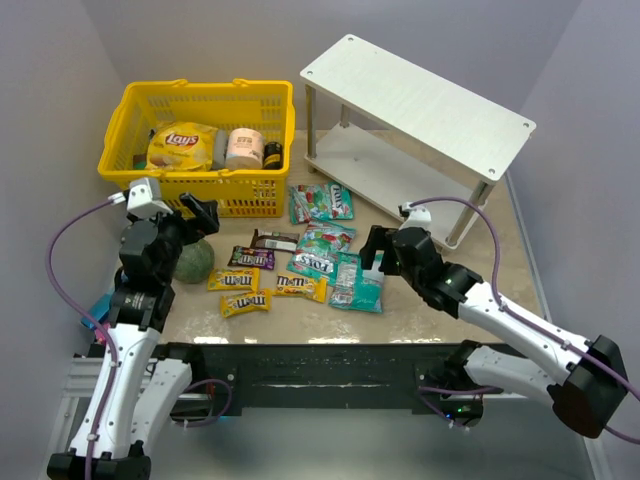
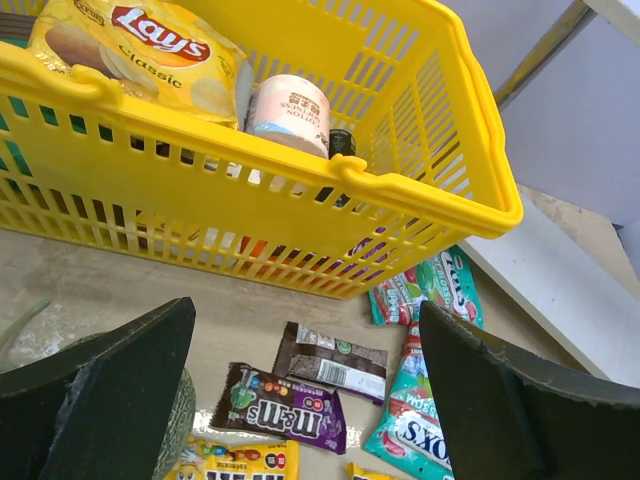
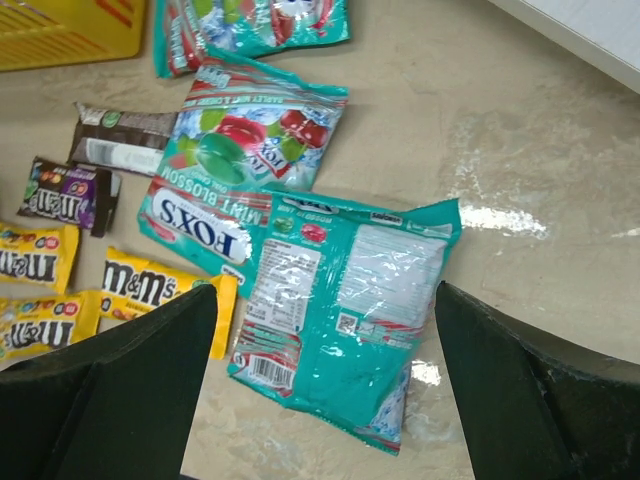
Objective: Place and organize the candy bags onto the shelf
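Note:
Three teal candy bags lie on the table: one near the basket (image 1: 320, 203), the FOX'S bag (image 1: 322, 248), and one lying face down (image 1: 357, 283). A purple M&M's packet (image 1: 251, 258), a brown packet (image 1: 274, 240) and three yellow packets (image 1: 245, 290) lie to their left. The white shelf (image 1: 415, 100) stands at the back right, with nothing on either board. My right gripper (image 3: 325, 300) is open, hovering over the face-down teal bag (image 3: 350, 300). My left gripper (image 2: 305, 315) is open and empty high above the green ball.
A yellow basket (image 1: 200, 145) at the back left holds a Lay's bag (image 1: 180, 145), a white tub (image 1: 243, 148) and a dark jar. A green ball (image 1: 195, 262) sits under my left gripper. A blue packet (image 1: 100, 305) lies at the far left edge.

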You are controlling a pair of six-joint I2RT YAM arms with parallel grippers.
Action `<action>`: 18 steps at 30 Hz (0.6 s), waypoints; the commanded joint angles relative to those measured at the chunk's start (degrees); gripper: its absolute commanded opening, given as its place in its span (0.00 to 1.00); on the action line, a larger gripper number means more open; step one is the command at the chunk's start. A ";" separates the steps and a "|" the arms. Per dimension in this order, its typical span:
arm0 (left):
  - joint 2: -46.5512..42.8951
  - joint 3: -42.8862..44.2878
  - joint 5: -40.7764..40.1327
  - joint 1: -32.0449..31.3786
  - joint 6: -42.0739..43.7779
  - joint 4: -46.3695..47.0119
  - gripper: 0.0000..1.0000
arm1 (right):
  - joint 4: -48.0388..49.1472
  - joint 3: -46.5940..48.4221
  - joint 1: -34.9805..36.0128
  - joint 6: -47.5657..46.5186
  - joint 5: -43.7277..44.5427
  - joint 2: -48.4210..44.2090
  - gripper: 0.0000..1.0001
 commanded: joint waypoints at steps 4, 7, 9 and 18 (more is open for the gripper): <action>-1.42 -0.95 1.83 0.29 1.56 1.07 0.99 | 1.66 -3.68 -0.12 3.94 3.00 2.70 0.95; -1.51 -1.21 2.27 0.29 1.91 0.80 1.00 | 0.88 -4.21 -0.12 4.47 3.35 4.29 0.96; -1.94 -1.65 1.83 0.29 1.91 0.97 1.00 | -0.18 -4.04 -0.03 4.90 3.61 5.43 0.96; -1.24 -1.83 2.18 0.29 2.61 -0.35 0.99 | 1.58 -6.24 -0.82 4.82 3.36 6.05 0.98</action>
